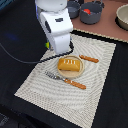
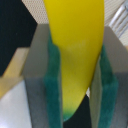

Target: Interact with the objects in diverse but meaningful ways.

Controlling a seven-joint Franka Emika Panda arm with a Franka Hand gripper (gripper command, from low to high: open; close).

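In the wrist view a yellow banana (image 2: 75, 50) with a greenish tip sits between the two green pads (image 2: 54, 85) of my gripper (image 2: 77, 87), which is shut on it. In the exterior view the white arm (image 1: 57, 27) hangs over the far left part of the striped placemat (image 1: 45, 95) and hides the gripper. An orange-brown bread loaf (image 1: 69, 64) lies on a small plate (image 1: 70, 75) on the mat. A red tomato (image 1: 87, 10) sits in a grey pot (image 1: 93, 16) at the back. The yellow block is out of view.
An orange-handled fork lies in front of the plate, another orange-handled utensil (image 1: 90, 59) behind it. A second dark pot (image 1: 74, 8) and a bowl (image 1: 123, 17) stand at the back. A black cable (image 1: 20, 59) runs along the exterior view's left.
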